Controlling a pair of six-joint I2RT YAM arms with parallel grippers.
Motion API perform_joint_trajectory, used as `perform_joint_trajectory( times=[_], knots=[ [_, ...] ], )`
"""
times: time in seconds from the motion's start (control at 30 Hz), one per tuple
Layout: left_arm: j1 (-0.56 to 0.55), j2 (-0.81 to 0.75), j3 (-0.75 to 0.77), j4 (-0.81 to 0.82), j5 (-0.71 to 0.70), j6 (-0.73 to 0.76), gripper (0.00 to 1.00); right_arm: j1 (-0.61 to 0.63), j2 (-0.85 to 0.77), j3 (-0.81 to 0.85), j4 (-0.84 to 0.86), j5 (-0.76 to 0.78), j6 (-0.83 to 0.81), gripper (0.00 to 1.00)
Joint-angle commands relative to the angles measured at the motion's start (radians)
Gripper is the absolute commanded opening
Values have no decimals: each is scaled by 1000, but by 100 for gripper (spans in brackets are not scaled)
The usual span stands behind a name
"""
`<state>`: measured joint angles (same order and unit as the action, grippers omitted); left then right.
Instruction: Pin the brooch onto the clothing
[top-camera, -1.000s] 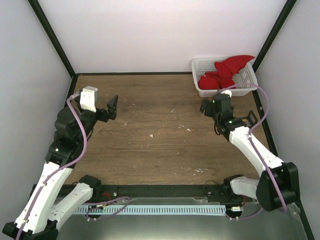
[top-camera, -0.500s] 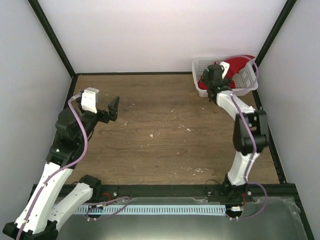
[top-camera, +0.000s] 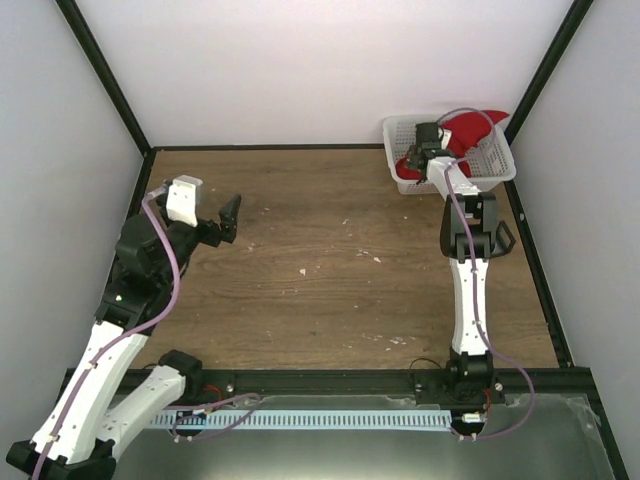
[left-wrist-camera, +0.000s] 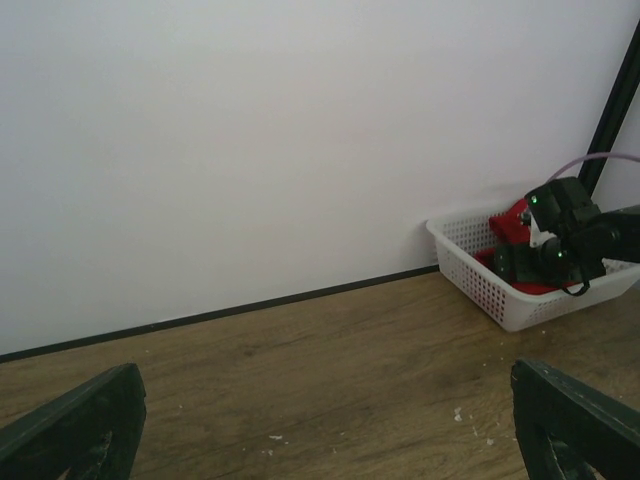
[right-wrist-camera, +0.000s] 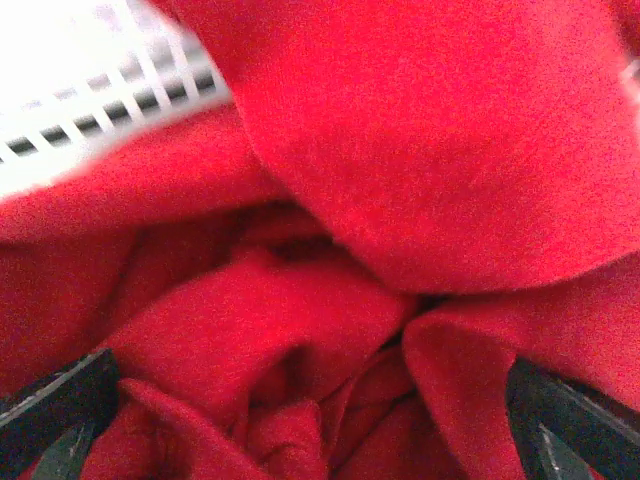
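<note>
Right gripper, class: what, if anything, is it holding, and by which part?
Nothing held. The right gripper is open over the crumpled red T-shirt in the white basket, not closed on it.

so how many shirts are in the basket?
1: a red shirt bunched up in the white basket at the far right corner. Another could be buried under its folds; can't tell.

table (top-camera: 330, 300): brown wood, pale specks (top-camera: 303, 271), perhaps crumbs | basket (left-wrist-camera: 480, 280): white mesh, far-right corner
</note>
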<state>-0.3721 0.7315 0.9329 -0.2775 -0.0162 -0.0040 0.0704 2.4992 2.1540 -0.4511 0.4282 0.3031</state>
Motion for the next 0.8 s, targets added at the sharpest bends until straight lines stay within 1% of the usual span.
perform_joint_trajectory(
  times=[0.0,0.03,0.1,0.13,0.2,0.23,0.27,0.33,0.4,0.43,0.53,0.6,0.7,0.77],
  knots=[
    [2,-1,-9,24,13,4,100,-25,45,54,-66,-109,-25,98],
    [2,-1,-10,24,13,4,100,-29,64,79,-74,-148,-40,95],
    [2,1,-13,24,14,4,100,-33,96,144,-96,-188,-48,85],
    [2,1,-13,26,15,3,100,-34,100,160,-89,-210,-58,72],
    [2,3,-14,25,16,1,100,-32,87,175,-73,-263,-56,29],
    [2,5,-14,27,16,2,100,-32,68,176,-66,-275,-45,18],
    [2,7,-13,26,18,1,100,-30,51,178,-59,-279,-37,14],
    [2,10,-12,25,19,0,100,-17,8,177,-47,-269,-31,10],
    [2,12,-13,26,19,-1,100,10,-42,176,-38,-232,-48,2],
    [2,11,-13,25,19,-3,99,27,-79,176,-32,-201,-65,1],
    [2,7,-13,25,19,-4,99,81,-172,166,-12,-84,-116,1],
    [2,4,-14,25,15,-5,99,98,-233,150,5,-42,-140,1],
    [2,-2,-14,25,4,-3,99,100,-320,146,11,-28,-170,1],
    [2,-3,-16,24,-3,-3,98,101,-381,143,7,-54,-193,1]
  ],
)
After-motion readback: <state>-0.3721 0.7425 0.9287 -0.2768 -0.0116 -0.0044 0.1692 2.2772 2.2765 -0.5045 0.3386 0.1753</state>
